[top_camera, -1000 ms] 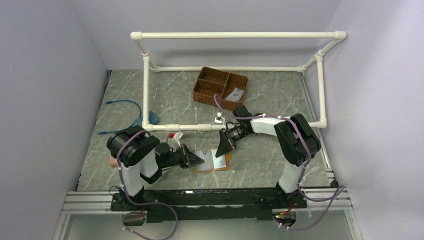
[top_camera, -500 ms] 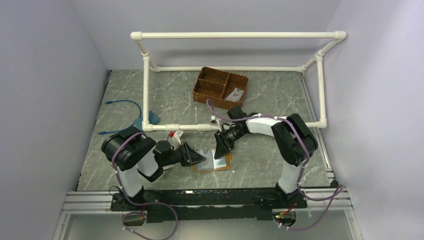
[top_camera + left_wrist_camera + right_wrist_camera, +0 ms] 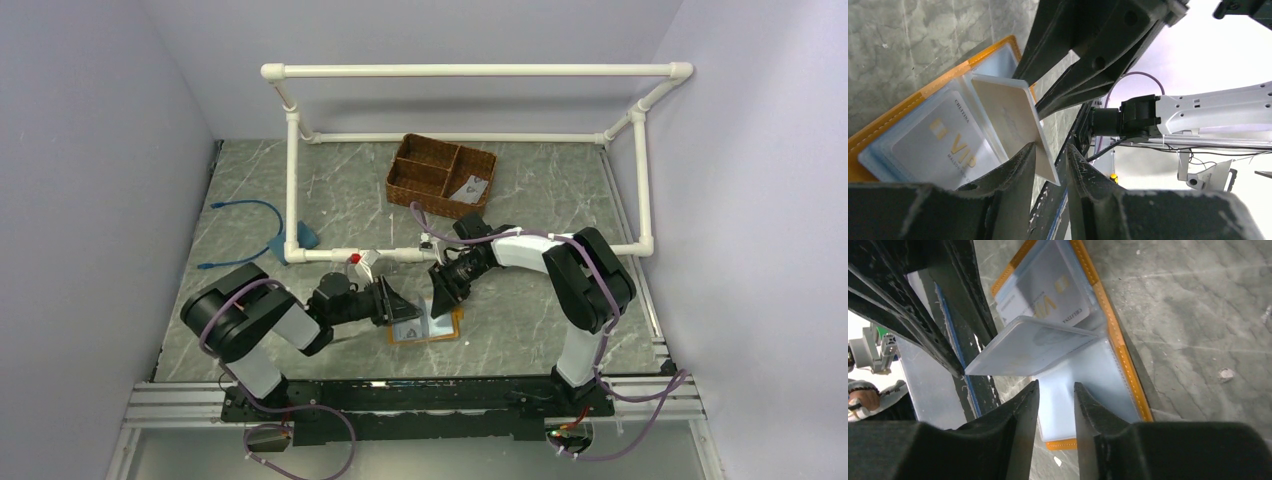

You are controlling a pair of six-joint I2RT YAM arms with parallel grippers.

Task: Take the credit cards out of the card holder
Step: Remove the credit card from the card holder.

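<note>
The mustard-orange card holder [image 3: 443, 331] lies open on the table, pale blue slots up; it also shows in the left wrist view [image 3: 898, 115] and the right wrist view [image 3: 1118, 355]. My left gripper [image 3: 405, 312] [image 3: 1052, 147] is slightly open around the corner of a pale plastic sleeve page, which is tilted up in the holder. A card marked VIP [image 3: 948, 145] [image 3: 1048, 295] sits in a slot. My right gripper [image 3: 440, 300] [image 3: 1056, 385] is nearly shut, with nothing between its jaws, tips down on the holder's blue inner side.
A wicker basket [image 3: 442, 175] stands at the back with a pale card [image 3: 468, 187] in its right compartment. A white pipe frame [image 3: 330, 254] crosses just behind the grippers. A blue cable [image 3: 250, 215] lies at the left.
My left arm has swung out to the left and its gripper has turned over the holder, tilting the sleeve page up. My right gripper has shifted slightly left over the holder.
</note>
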